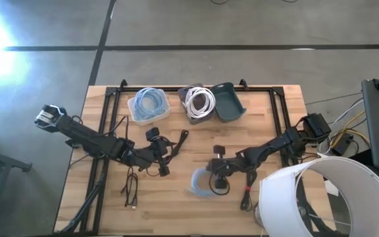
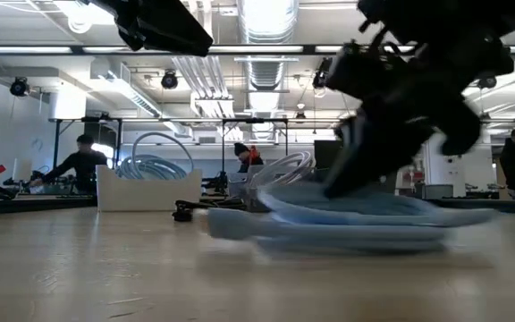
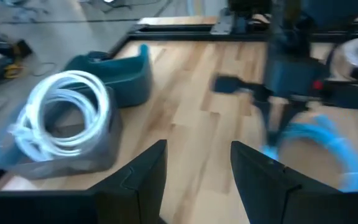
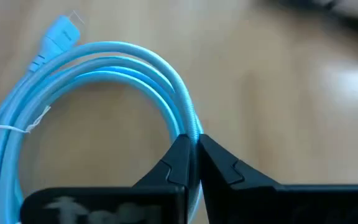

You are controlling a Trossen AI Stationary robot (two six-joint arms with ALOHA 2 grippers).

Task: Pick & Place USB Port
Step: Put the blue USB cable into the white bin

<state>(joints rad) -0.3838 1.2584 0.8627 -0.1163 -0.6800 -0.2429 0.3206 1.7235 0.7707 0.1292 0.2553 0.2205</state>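
A light blue USB cable (image 4: 114,59), wound into a coil and tied with a white tie, lies on the wooden table (image 1: 176,204) near its middle. Its connector (image 4: 61,31) sticks out at one end. My right gripper (image 4: 194,152) comes in from the table's right, slanting down, and is shut on the coil (image 1: 199,182). My left gripper (image 3: 197,168) hangs open above the table left of the middle (image 1: 162,163), with nothing between its fingers. It points toward the bins and the right arm. My right gripper pinches the coil's strands (image 4: 190,127) between its two fingertips, on the bend of the loop away from the connector. The fingers slant down from the table's right and lie across the strands. The coil (image 2: 356,219) lies low on the table.
Along the far edge stand a clear bin of blue cables (image 1: 149,104), a grey bin holding a white cable (image 1: 199,102) and a teal bin (image 1: 229,101). Black cables lie at the near left (image 1: 131,187) and near right (image 1: 247,197). A large white shade (image 1: 321,197) covers the near right corner.
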